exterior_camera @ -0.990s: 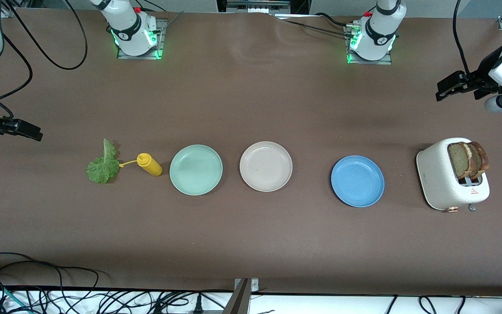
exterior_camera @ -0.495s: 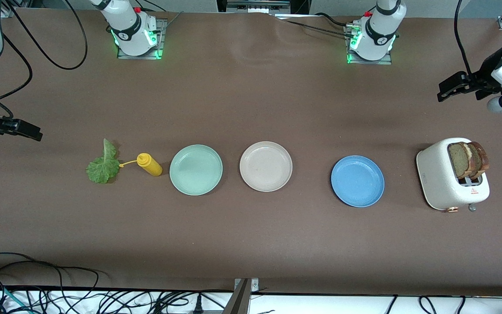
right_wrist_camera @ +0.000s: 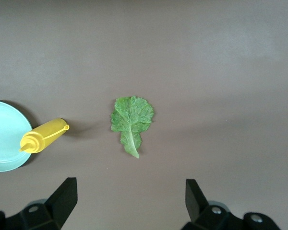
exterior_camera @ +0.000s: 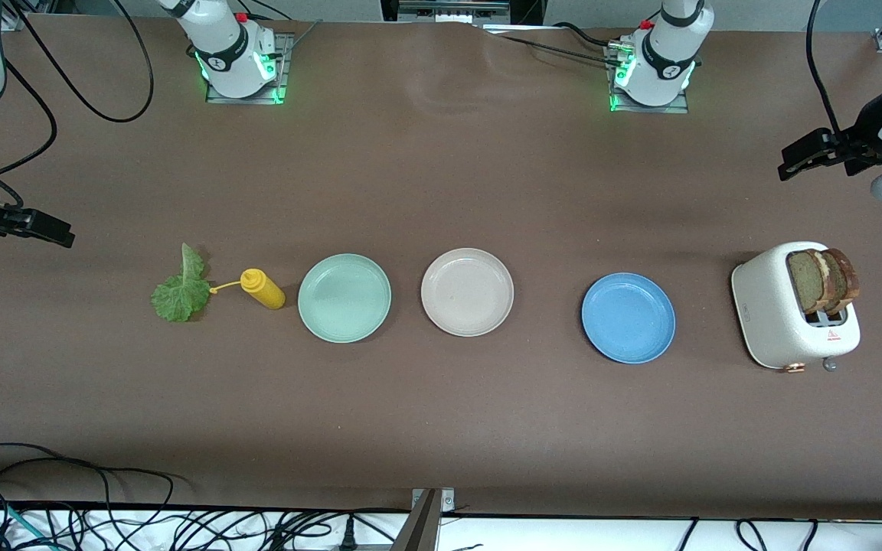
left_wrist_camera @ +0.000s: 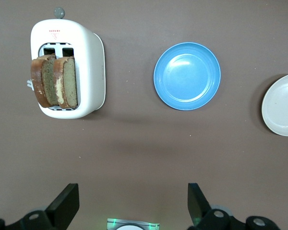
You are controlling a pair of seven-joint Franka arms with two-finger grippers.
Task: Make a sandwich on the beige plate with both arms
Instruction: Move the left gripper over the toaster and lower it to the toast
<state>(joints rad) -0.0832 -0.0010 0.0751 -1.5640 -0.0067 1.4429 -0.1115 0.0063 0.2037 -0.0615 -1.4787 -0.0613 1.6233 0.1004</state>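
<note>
Inspected at the outset of assembly; no part of the sandwich yet in place.

Beige plate (exterior_camera: 467,291) found bare, lying at the middle of the row on the surface (exterior_camera: 441,428), between green plate (exterior_camera: 344,298) and blue plate (exterior_camera: 628,317). Central spot judged to suit reach from both ends.

Two bread slices (exterior_camera: 823,280) found standing upright in the slots of the white toaster (exterior_camera: 782,321), at the left arm's end of the surface, just past the blue plate. Slices raised well clear of the slots, so judged easy to pinch from above.

Lettuce leaf (exterior_camera: 181,289) found lying flat at the right arm's end, with a yellow squeeze bottle (exterior_camera: 263,288) standing upright between leaf and green plate, touching neither as far as could be told.

Left claw (exterior_camera: 801,157) noted in the air over bare surface at the left arm's end, fingers (left_wrist_camera: 67,206) spread wide, holding nothing; toaster and blue plate in plain sight of its wrist camera. Right claw (exterior_camera: 47,229) noted over bare surface at the right arm's end, likewise spread wide and empty, looking down on the leaf (right_wrist_camera: 131,120).

Layout judged to divide the work: bread for the left arm, lettuce for the right.
</note>
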